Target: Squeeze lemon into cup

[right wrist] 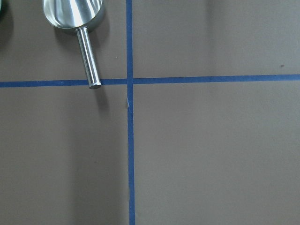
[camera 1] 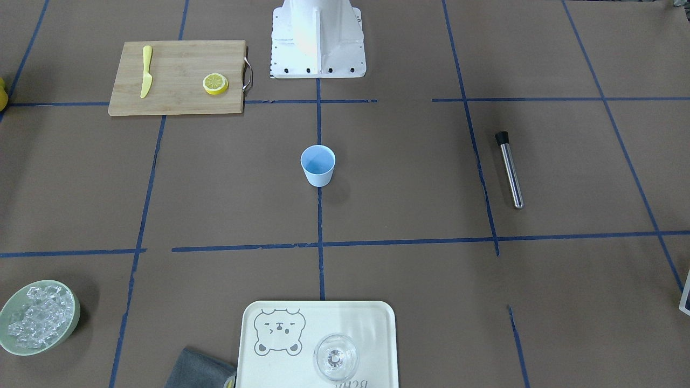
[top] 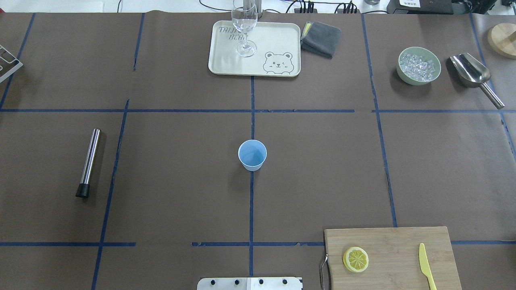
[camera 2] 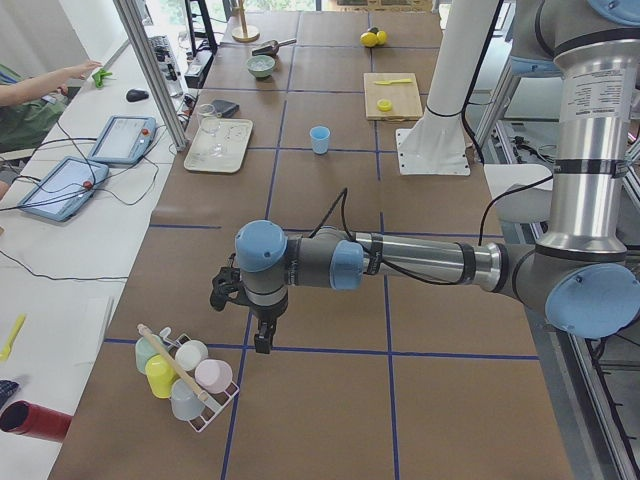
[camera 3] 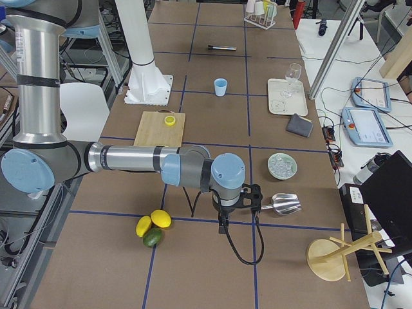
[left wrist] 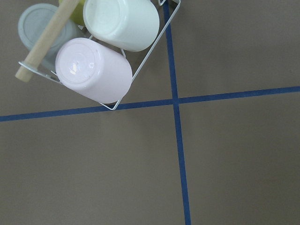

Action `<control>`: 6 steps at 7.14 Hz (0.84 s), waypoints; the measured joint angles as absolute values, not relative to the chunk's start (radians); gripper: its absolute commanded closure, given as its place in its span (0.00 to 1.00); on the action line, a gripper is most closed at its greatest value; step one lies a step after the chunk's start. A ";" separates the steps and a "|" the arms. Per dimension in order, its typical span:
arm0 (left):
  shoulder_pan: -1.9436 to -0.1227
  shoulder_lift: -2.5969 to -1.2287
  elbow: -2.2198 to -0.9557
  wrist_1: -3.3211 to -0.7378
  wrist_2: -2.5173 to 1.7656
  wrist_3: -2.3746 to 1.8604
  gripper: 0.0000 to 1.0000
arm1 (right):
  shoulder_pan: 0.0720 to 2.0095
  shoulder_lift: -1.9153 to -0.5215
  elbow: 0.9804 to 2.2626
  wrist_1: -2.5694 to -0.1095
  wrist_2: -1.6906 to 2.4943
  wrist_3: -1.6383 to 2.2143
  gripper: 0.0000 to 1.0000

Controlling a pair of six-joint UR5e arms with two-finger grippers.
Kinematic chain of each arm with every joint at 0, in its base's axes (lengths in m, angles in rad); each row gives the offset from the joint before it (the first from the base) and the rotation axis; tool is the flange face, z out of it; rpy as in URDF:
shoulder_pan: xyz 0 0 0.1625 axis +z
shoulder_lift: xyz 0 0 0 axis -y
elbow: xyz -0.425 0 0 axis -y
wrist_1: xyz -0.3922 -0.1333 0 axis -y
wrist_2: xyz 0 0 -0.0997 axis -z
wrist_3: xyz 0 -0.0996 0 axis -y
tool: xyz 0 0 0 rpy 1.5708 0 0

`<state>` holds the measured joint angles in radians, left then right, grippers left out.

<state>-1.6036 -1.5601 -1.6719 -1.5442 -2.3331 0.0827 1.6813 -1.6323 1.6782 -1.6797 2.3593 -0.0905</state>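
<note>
Left gripper (camera 2: 262, 342): idle, well apart from the work; finger gap cannot be told.
Right gripper (camera 3: 222, 226): idle near a steel scoop (right wrist: 74, 11); gap likewise unclear.
Thin round yellow lemon slice (top: 355, 259): flat on bamboo cutting board (top: 399, 245), right-arm side, probably staged for that arm.
Small light-blue plastic cup (top: 252, 155): upright at centre of brown-papered table (top: 161, 181), mouth open for juice.

**Other things on the table**

A knife (top: 425, 268) is laid on a board (top: 399, 245), near right. A glass (top: 244, 28) is stood on a far tray (top: 225, 62), a cloth (top: 321, 38) beside it. Bowl (top: 415, 81) and scoop (top: 471, 72) are set far right.
</note>
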 measured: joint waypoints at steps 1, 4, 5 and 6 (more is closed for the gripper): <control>-1.603 -1.560 -1.673 -1.545 -2.333 0.083 0.00 | 1.681 -1.632 1.678 -1.680 2.359 -0.090 0.00; -1.602 -1.566 -1.682 -1.545 -2.333 0.080 0.00 | 1.649 -1.623 1.692 -1.678 2.359 -0.089 0.00; -1.602 -1.570 -1.684 -1.551 -2.333 0.079 0.00 | 1.628 -1.605 1.694 -1.678 2.357 -0.088 0.00; -1.601 -1.573 -1.685 -1.571 -2.333 0.078 0.00 | 1.616 -1.574 1.692 -1.681 2.359 -0.087 0.00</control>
